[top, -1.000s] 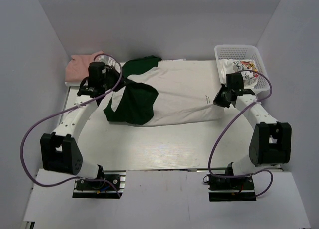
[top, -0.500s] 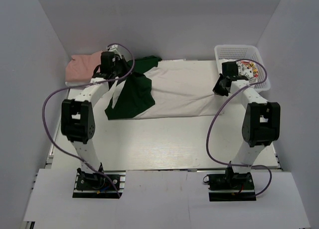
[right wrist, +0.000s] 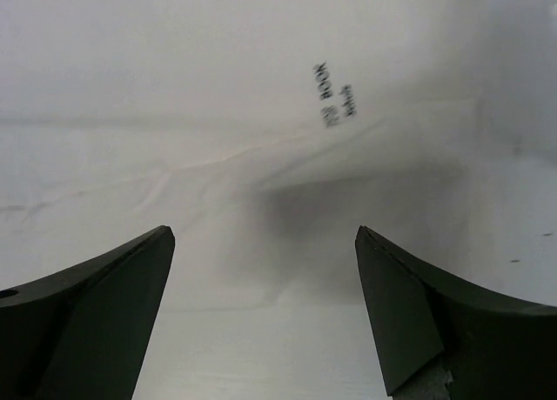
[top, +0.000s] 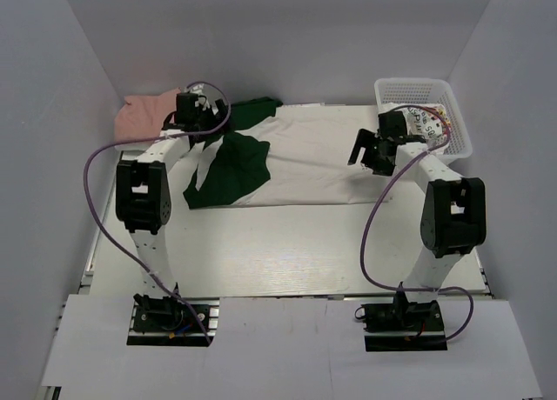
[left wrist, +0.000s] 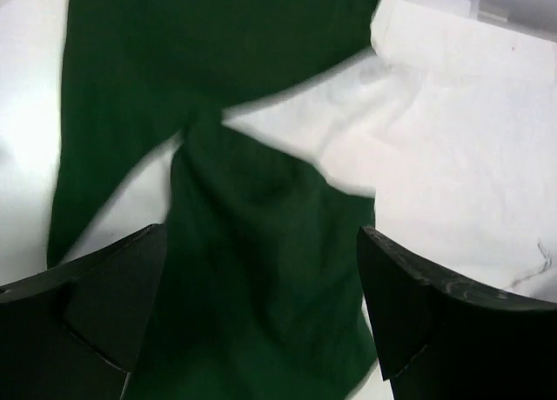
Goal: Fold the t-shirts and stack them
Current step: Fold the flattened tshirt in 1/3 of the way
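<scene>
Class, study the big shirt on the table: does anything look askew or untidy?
Yes. On the large white shirt, the dark green sleeve lies bunched and twisted across its left end, not flat. Nothing looks torn.

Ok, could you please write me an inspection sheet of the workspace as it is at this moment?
Surface: white table; cloth covers its far half.
Job's things: large white t-shirt is spread flat, with one green sleeve lying on its body. The pink t-shirt is folded at the far left corner. The printed white cloth is in the basket.
Clutter: white basket at the far right corner; nothing else seen.
Grippers: left end effector is open over the green sleeve and holds nothing. The right end effector is open over the shirt's right end and holds nothing.
Cables: left purple cable and right purple cable loop loosely; no snag seen.
Surroundings: plain pale walls; nothing else seen.
</scene>
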Available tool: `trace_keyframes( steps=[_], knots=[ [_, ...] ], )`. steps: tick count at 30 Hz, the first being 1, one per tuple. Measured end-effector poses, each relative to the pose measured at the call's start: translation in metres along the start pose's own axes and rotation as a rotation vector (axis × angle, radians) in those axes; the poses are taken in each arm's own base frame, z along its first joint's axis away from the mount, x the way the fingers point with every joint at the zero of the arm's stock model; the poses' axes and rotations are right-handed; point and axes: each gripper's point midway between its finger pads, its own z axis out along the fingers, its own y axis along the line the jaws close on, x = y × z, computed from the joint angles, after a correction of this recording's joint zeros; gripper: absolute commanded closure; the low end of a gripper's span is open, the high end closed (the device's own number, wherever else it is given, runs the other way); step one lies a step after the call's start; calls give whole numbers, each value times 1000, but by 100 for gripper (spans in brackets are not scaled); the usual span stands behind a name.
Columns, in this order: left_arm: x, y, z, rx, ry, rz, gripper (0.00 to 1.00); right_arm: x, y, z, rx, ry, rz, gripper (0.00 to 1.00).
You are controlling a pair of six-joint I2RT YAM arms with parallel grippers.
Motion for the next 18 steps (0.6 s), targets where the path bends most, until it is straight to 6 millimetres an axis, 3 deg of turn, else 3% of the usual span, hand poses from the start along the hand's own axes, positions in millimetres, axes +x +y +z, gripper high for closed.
trace_keyframes(
  steps=[4, 8, 14, 16, 18],
  knots=[
    [58, -1, -49, -4, 77, -17, 0, 25, 22, -5, -83, 37, -34, 10],
    [102, 2, -87, -15, 117, -55, 0, 41, 25, 1, -98, 68, -44, 10],
    [158, 37, -91, -113, 197, -143, 0, 58, 12, 24, -49, 108, -45, 10],
    [163, 40, -90, -121, 199, -163, 0, 72, 4, 29, -28, 129, -45, 10],
    [163, 40, -89, -121, 189, -175, 0, 74, 2, 26, -27, 106, -49, 10]
  ],
)
